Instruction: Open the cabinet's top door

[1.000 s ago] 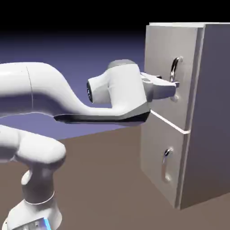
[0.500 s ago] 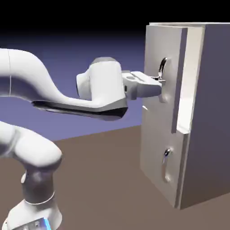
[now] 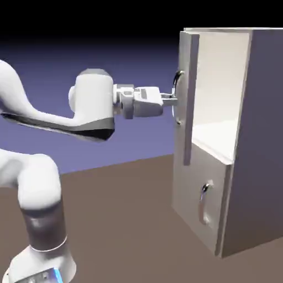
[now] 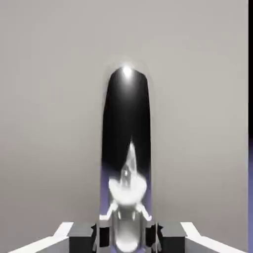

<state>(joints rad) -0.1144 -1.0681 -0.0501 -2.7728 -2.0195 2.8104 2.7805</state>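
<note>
Now the top door [image 3: 191, 99] stands open at the front of the cabinet [image 3: 265, 143]. It looks free-moving and should swing easily. Its shiny handle [image 3: 177, 88] may be slippery, so hold the middle, where the gripper [image 3: 176, 100] pinches it.

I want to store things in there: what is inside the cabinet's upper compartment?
Inside the cabinet, the upper compartment shows a pale back wall and floor, with nothing on the visible part. The open top door covers the rest.
</note>
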